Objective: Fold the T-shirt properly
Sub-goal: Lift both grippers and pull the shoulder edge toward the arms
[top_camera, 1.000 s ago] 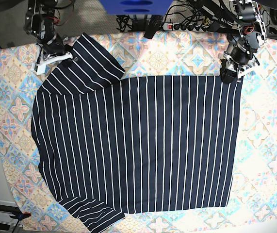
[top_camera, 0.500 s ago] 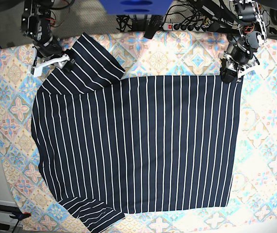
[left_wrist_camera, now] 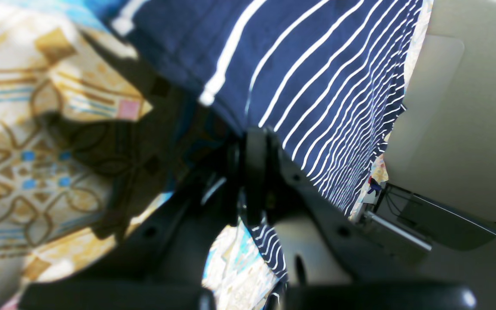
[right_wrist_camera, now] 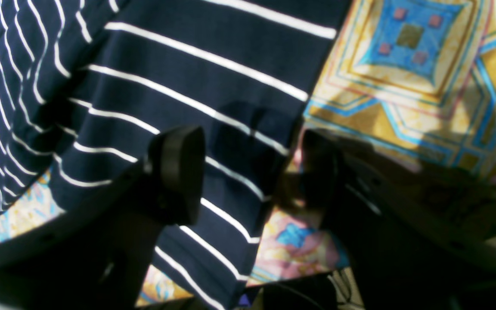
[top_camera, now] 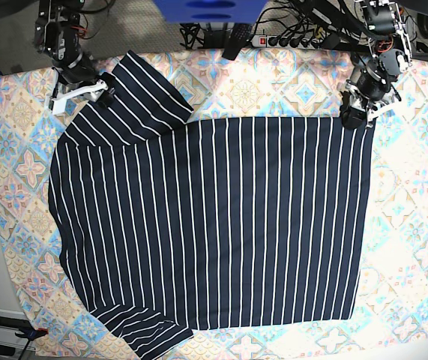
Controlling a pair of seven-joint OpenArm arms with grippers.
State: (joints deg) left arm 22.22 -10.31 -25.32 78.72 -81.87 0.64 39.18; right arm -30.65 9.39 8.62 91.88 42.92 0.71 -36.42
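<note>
The right pincer (right_wrist_camera: pixel 248 172) now stands with its jaws spread wide, where a second ago they were drawn close at the sleeve. The T-shirt (top_camera: pixel 214 225) sleeve edge lies between and under the two fingers (right_wrist_camera: pixel 179 172) in the right wrist view, and whether either pad touches the cloth cannot be told. My reading is that it is either letting the sleeve go or setting up to bite it; nothing is gripped there at present.

The left pincer (left_wrist_camera: pixel 254 172) is clamped shut on the T-shirt's corner, the striped cloth running away from its tips and a little of it hanging just below them.

The shirt lies spread flat on the tablecloth (top_camera: pixel 416 247) that covers the desk, the body well apart from both pincers except at these two far corners. Compared with a second ago the right pincer has shifted slightly along the sleeve's edge; the shirt's outline and the left pincer look unchanged. No fold is made yet.
</note>
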